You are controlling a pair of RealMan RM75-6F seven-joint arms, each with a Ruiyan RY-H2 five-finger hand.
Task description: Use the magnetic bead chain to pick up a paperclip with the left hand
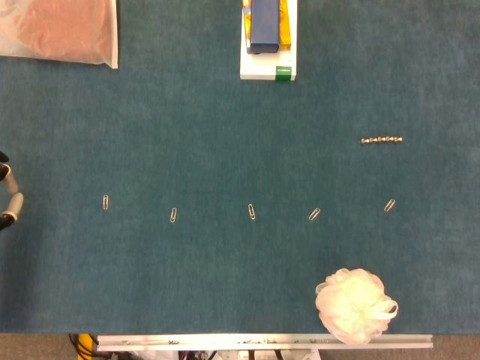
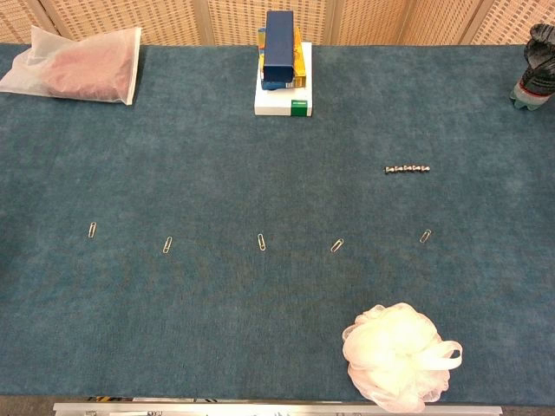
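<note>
In the head view only a sliver of the left hand [image 1: 7, 196] shows at the left edge of the frame, a few pale finger segments over the blue table [image 1: 187, 135]; too little is visible to tell whether the fingers are spread or curled, and nothing can be seen in them. Nearest to it, just to its right, lies the first paperclip [image 1: 106, 202] of a row of five that runs away from the hand across the table: a second paperclip [image 1: 173, 215], a third paperclip [image 1: 251, 211], a fourth paperclip [image 1: 314, 214] and a fifth paperclip [image 1: 389, 205]. The magnetic bead chain [image 1: 381, 139] lies flat and straight, far across the table from the hand and a little beyond the fifth clip, touching none of them. A white mesh bath pouf [image 1: 354, 304] sits at the near edge, well apart from the hand, a stack of boxes [image 1: 268, 37] stands at the far edge, and a translucent bag of reddish stuff [image 1: 58, 31] lies in the far corner on the hand's side. In the chest view neither hand appears; the bead chain lies in the same spot beyond the clip row, and a dark grey object [image 2: 537, 65] stands at the far right corner.
</note>
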